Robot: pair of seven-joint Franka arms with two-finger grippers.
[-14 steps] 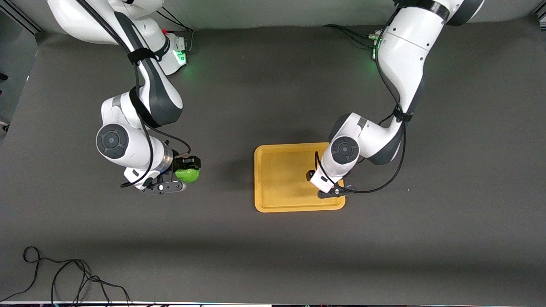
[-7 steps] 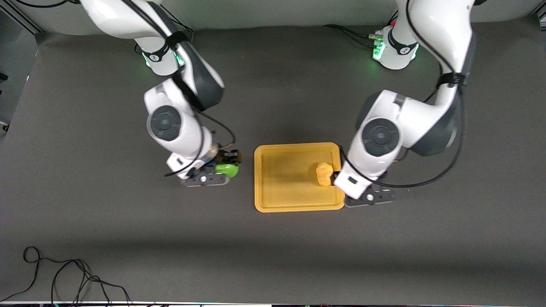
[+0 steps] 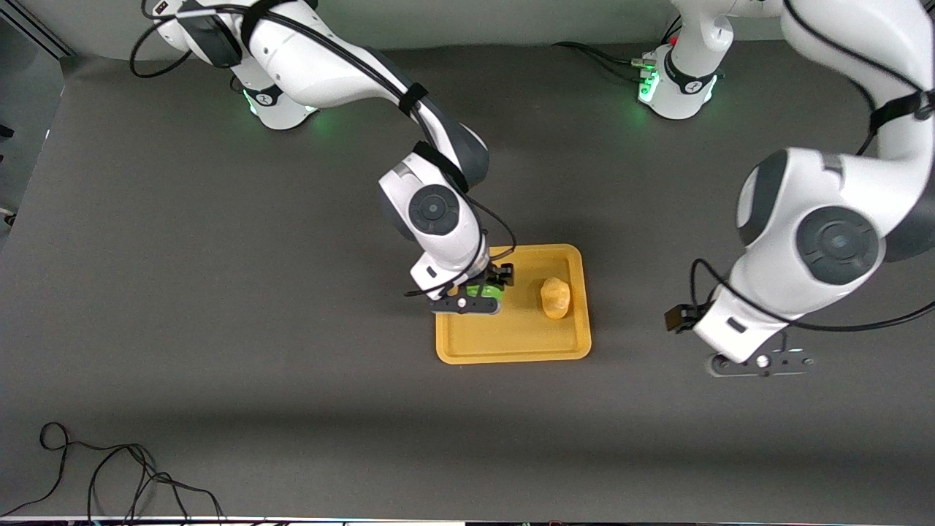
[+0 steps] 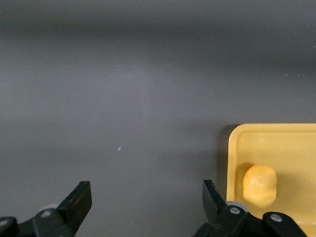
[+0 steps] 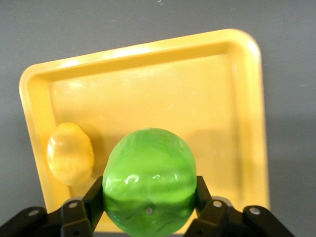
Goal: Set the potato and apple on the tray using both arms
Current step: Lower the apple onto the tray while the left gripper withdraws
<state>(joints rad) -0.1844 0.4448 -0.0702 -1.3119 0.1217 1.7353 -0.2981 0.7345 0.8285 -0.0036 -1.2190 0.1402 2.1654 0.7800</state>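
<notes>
The orange-yellow tray [image 3: 511, 337] lies mid-table. On its end toward the left arm rests the lumpy yellow-orange potato [image 3: 556, 298], also visible in the right wrist view as potato [image 5: 70, 153] and in the left wrist view as potato [image 4: 259, 185]. My right gripper [image 3: 487, 287] hangs over the tray's end toward the right arm, shut on the glossy green apple [image 5: 149, 177], apple [image 3: 478, 291]. My left gripper [image 4: 145, 190] is open and empty over bare table beside the tray [image 4: 286, 143], toward the left arm's end.
A dark grey mat [image 3: 219, 365] covers the table. A loose black cable [image 3: 109, 475] curls near the front camera at the right arm's end. Both arm bases [image 3: 679, 80] glow green along the table's edge farthest from the front camera.
My left gripper has let go of the potato on the tray and pulled away toward its own end. My right arm has carried the apple from the table to over the tray.
</notes>
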